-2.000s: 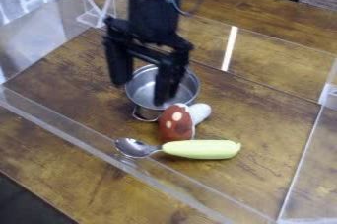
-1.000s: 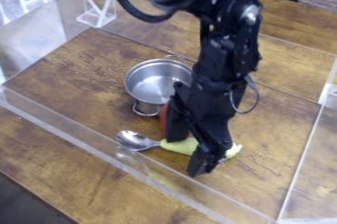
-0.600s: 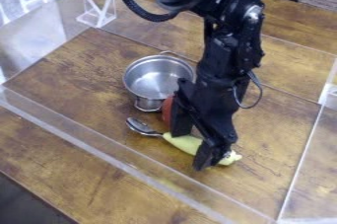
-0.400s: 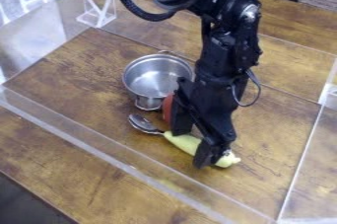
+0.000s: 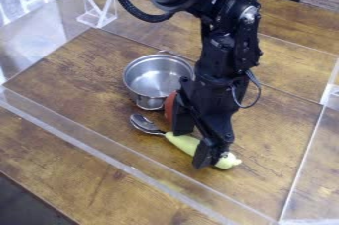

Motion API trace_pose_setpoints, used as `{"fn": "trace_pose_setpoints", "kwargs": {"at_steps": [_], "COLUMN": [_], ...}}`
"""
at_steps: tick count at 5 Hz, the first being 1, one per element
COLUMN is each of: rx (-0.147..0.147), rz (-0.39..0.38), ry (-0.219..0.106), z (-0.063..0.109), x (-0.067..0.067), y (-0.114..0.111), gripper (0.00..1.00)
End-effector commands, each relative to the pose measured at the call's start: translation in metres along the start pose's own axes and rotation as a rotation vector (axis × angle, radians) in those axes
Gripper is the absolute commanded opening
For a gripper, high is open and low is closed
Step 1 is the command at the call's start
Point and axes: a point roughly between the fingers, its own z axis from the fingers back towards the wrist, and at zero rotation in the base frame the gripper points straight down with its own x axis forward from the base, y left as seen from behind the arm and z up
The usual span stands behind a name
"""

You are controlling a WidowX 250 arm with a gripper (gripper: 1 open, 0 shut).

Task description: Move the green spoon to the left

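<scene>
The green spoon lies on the wooden table in front of the silver pot. Its shiny bowl points left and its yellow-green handle runs right, partly hidden by the arm. My gripper is down over the middle of the handle, its black fingers straddling it. The jaws stand open around the handle; whether they touch it I cannot tell. The red-brown mushroom toy is mostly hidden behind the gripper.
A clear acrylic wall runs along the front and sides of the table. A white rack stands at the back left. Bare wood lies left of the spoon and pot.
The spoon has shifted: its bowl has swung back toward the pot and the handle now angles down to the right. The gripper has stayed low over the handle.
</scene>
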Motion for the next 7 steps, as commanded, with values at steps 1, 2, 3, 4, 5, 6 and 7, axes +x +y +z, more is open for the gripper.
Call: {"fn": "trace_pose_setpoints", "kwargs": {"at_steps": [1, 2, 3, 4, 5, 6, 7], "rx": [0.001, -0.003, -0.007, -0.017, -0.026, -0.032, -0.036], "rz": [-0.009, 0.009, 0.027, 0.117, 0.204, 0.263, 0.318], "ry": [-0.011, -0.011, -0.012, -0.007, -0.001, 0.006, 0.013], "z": [-0.01, -0.008, -0.007, -0.009, -0.012, -0.014, -0.017], "x": [-0.007, -0.009, -0.011, -0.018, -0.025, -0.022, -0.02], "y": [0.017, 0.015, 0.013, 0.011, 0.009, 0.015, 0.021], "gripper": [1.0, 1.0, 1.0, 1.0, 1.0, 1.0, 1.0]}}
